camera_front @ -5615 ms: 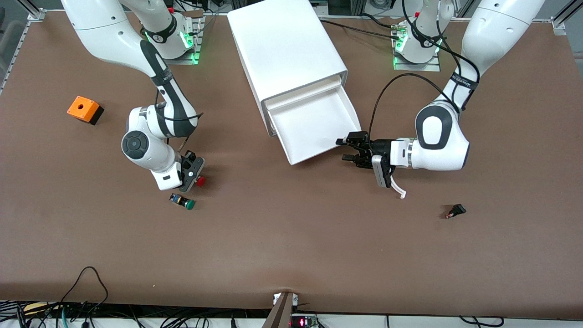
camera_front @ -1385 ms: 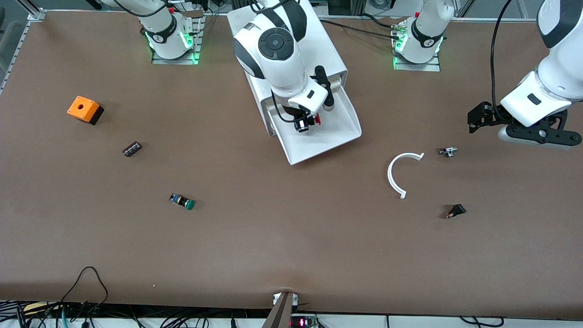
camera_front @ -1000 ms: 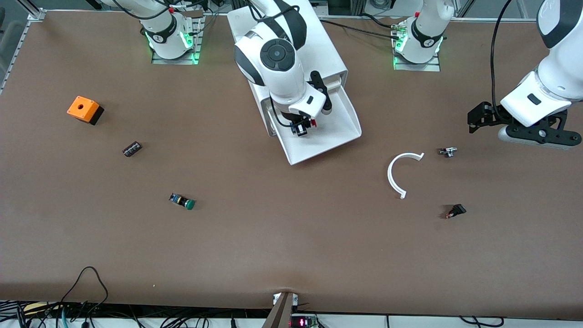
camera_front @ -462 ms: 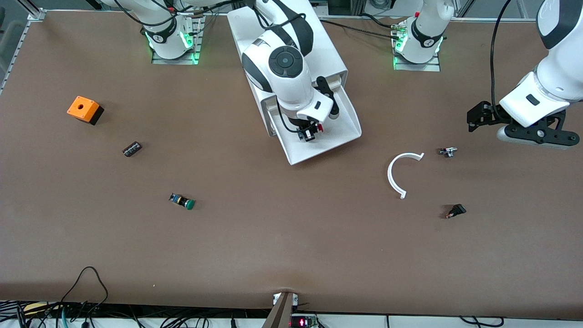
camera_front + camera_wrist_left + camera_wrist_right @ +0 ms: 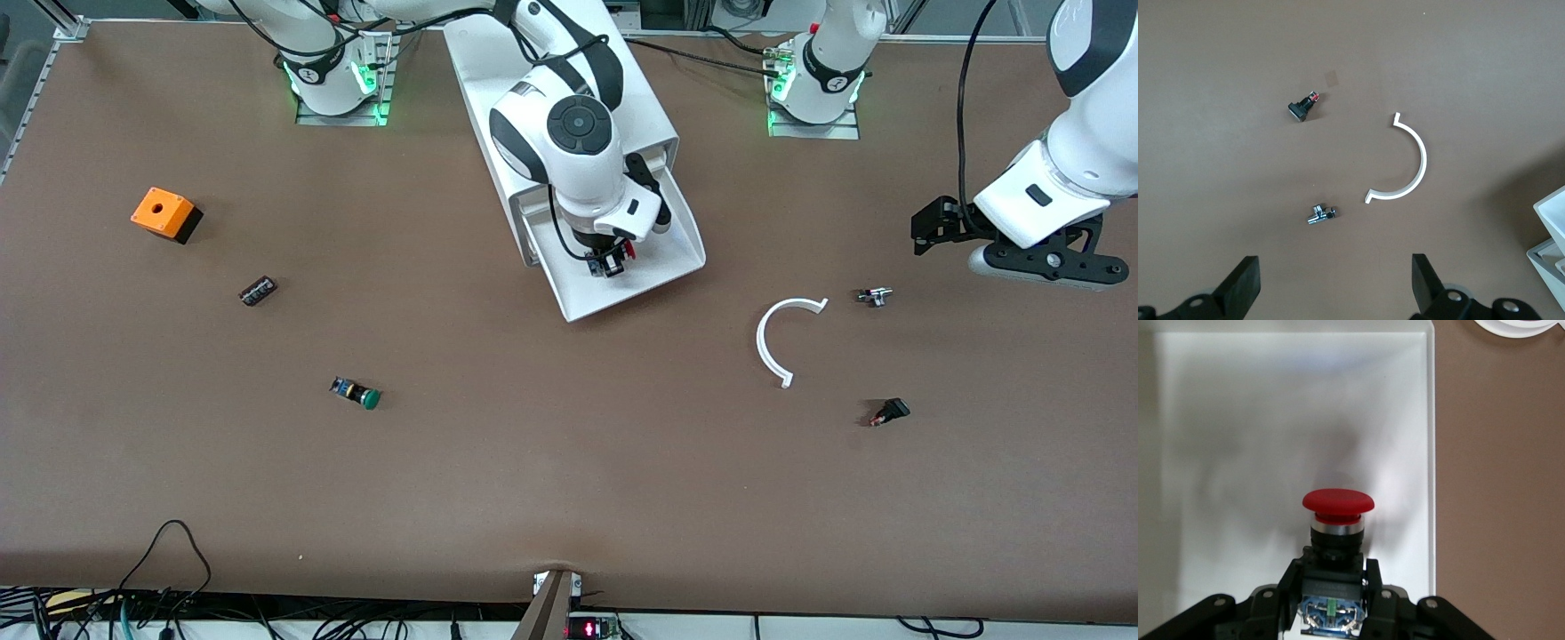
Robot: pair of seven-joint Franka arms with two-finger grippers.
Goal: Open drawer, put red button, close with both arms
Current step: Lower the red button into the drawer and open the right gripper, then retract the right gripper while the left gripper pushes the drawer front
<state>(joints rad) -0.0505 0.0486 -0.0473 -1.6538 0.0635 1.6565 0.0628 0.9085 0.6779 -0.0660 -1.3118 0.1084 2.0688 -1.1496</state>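
1. A plain brown counter (image 5: 569,462) was seen, with cables hanging along the edge nearest the front camera and green lights glowing at both arm bases.
2. Loose bits were scattered about: an orange box (image 5: 163,213) and a small dark block (image 5: 258,291) toward the right arm's end, with a green-capped switch (image 5: 356,394) nearer the camera than those.
3. Toward the left arm's end, a white curved strip (image 5: 773,342), a little metal fitting (image 5: 873,296) and a small black part (image 5: 890,412) were laid out, well apart from each other.
4. The white cabinet (image 5: 533,80) was partly covered by the right arm, so which tier was pulled out couldn't be told. The drawer (image 5: 680,253) stood open, its floor bare where visible.
5. The left arm's upper part was cut off at the frame edge.
6. The right hand (image 5: 1333,593) was seen clenched on the red button (image 5: 1338,502), gripped by its blue rear body, cap pointing away from the wrist, held over the open drawer.
7. The left hand (image 5: 1331,290) was parked over the counter near the metal fitting, fingers (image 5: 1245,283) spread wide and nothing held; that arm was waiting.
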